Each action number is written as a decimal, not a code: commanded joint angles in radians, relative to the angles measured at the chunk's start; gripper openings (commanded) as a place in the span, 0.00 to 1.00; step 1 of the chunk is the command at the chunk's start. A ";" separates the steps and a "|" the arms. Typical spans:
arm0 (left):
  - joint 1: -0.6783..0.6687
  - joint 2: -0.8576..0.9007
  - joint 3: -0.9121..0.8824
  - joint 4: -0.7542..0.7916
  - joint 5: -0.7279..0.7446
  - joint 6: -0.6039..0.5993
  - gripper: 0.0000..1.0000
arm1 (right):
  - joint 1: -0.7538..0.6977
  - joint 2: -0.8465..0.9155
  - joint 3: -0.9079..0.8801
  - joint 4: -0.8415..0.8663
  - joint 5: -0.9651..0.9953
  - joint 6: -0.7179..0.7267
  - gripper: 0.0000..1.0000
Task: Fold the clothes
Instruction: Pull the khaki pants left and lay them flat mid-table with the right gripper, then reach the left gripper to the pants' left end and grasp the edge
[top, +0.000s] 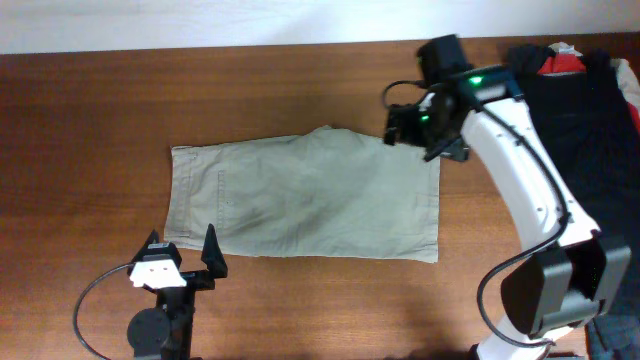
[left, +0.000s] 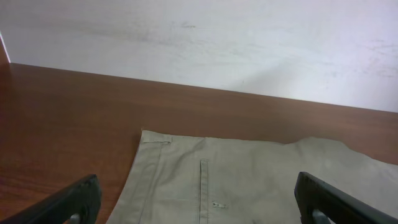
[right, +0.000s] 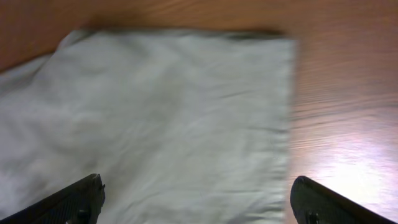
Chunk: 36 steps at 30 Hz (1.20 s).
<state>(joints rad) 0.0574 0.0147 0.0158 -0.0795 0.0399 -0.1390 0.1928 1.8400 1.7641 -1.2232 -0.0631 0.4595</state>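
A pair of khaki shorts (top: 300, 195) lies flat on the wooden table, folded lengthwise, waistband to the left. My left gripper (top: 183, 250) is open and empty at the shorts' front left corner; in the left wrist view the waistband and a seam (left: 204, 186) lie between its fingers (left: 199, 211). My right gripper (top: 425, 135) is open and empty above the shorts' back right corner. The right wrist view shows the leg end of the cloth (right: 174, 124) below its spread fingers (right: 196, 205).
A heap of dark clothes (top: 585, 110) with a red and white piece (top: 562, 62) lies at the table's right end, beside the right arm. A white wall (left: 199, 43) runs behind the table's far edge.
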 joint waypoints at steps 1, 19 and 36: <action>-0.003 -0.007 -0.006 -0.001 -0.003 -0.002 0.99 | -0.123 0.009 -0.002 0.005 0.074 -0.008 0.99; -0.003 -0.007 -0.006 0.053 0.127 -0.002 0.99 | -0.475 0.009 -0.002 0.016 0.075 -0.006 0.99; -0.002 1.215 1.035 -0.534 0.359 0.264 0.99 | -0.475 0.009 -0.002 0.016 0.075 -0.006 0.99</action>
<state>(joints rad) 0.0551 1.0233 0.8188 -0.4500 0.4114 0.0315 -0.2783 1.8462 1.7634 -1.2076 0.0013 0.4587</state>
